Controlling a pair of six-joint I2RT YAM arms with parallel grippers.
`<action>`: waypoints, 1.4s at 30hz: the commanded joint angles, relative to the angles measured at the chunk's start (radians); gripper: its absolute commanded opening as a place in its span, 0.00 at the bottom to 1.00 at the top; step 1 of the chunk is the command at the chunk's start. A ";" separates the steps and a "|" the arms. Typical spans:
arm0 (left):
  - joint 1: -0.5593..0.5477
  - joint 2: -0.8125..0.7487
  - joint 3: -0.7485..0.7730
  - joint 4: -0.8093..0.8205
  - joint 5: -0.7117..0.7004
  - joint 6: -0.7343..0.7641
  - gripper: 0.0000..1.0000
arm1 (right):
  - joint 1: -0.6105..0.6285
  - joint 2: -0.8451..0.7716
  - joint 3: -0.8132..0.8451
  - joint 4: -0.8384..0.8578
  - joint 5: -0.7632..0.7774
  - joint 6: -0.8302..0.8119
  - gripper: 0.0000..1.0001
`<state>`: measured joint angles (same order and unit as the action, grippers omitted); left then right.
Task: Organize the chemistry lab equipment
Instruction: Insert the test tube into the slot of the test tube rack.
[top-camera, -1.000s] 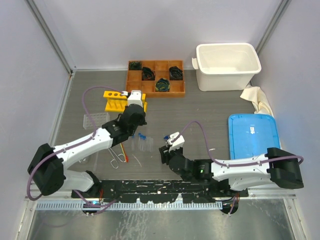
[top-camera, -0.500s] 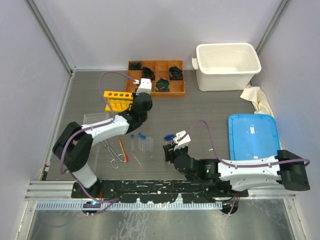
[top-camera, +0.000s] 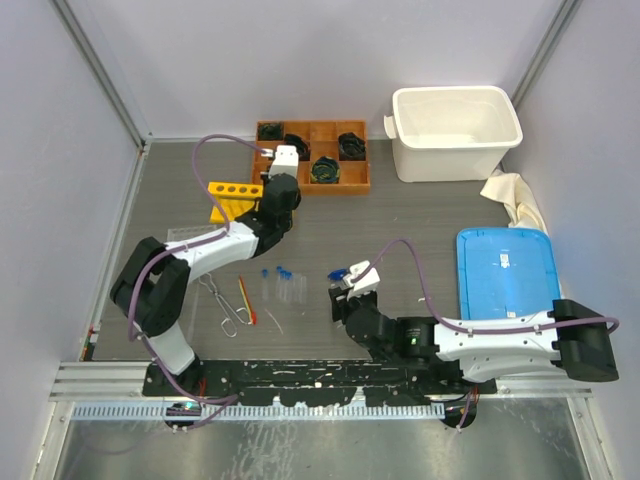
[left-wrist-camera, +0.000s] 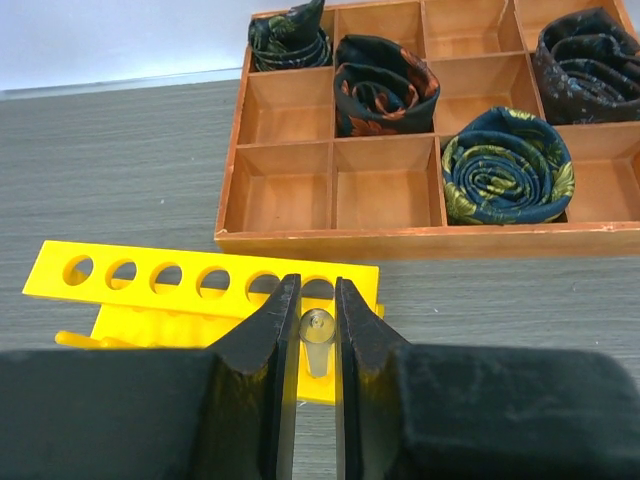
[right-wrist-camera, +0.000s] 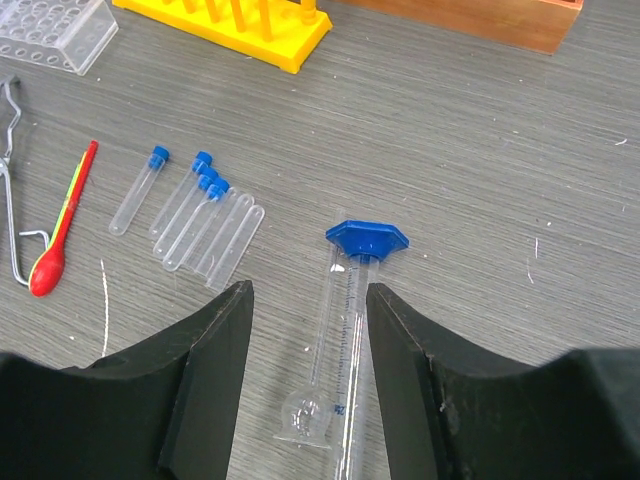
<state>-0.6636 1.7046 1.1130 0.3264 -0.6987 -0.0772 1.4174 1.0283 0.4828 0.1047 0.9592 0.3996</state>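
Left gripper (left-wrist-camera: 317, 290): fingers nearly together, clamped on a small clear test tube (left-wrist-camera: 318, 335).
Held tube: seen end-on between the fingertips, directly over the right-end hole of the yellow six-hole rack (left-wrist-camera: 210, 275); depth of entry into the hole not discernible.
Rack: upright on the grey table (top-camera: 420, 215), close in front of the wooden compartment tray (left-wrist-camera: 430, 190), with a strip of table between them.
Right gripper (right-wrist-camera: 308, 292): jaws apart, one on each side of a clear graduated cylinder (right-wrist-camera: 345, 300), touching neither side.
Cylinder: lying flat on the table, blue hexagonal base (right-wrist-camera: 366, 240) pointing away from the right wrist camera.
Loose test tubes (right-wrist-camera: 200, 205): lying side by side in a row left of the cylinder, one slightly apart from the others; four blue caps visible.
Red-orange stick (right-wrist-camera: 62, 220): flat on the table left of the loose tubes, rounded red end nearest the arms.
Metal tongs (top-camera: 225, 305): flat on the table, just left of the stick.
Clear perforated tray (top-camera: 190, 238): on the table near the rack's left end.
Wooden tray contents: dark rolled fabric items (left-wrist-camera: 505, 165) in four compartments.
Right side of the table: white bin (top-camera: 455, 130) at the back, blue lid (top-camera: 505, 270) in front, crumpled cloth (top-camera: 515, 200) between them.
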 joint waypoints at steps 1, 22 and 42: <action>0.007 0.016 0.039 0.062 -0.002 0.010 0.00 | -0.003 0.002 0.043 0.022 0.032 0.007 0.55; 0.038 0.018 -0.021 0.068 0.028 -0.059 0.00 | -0.034 0.026 0.041 0.032 0.011 0.016 0.55; 0.048 0.050 -0.039 0.071 0.041 -0.106 0.00 | -0.060 0.052 0.041 0.043 -0.025 0.021 0.55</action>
<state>-0.6212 1.7527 1.0763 0.3317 -0.6495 -0.1638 1.3651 1.0744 0.4850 0.1043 0.9318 0.4026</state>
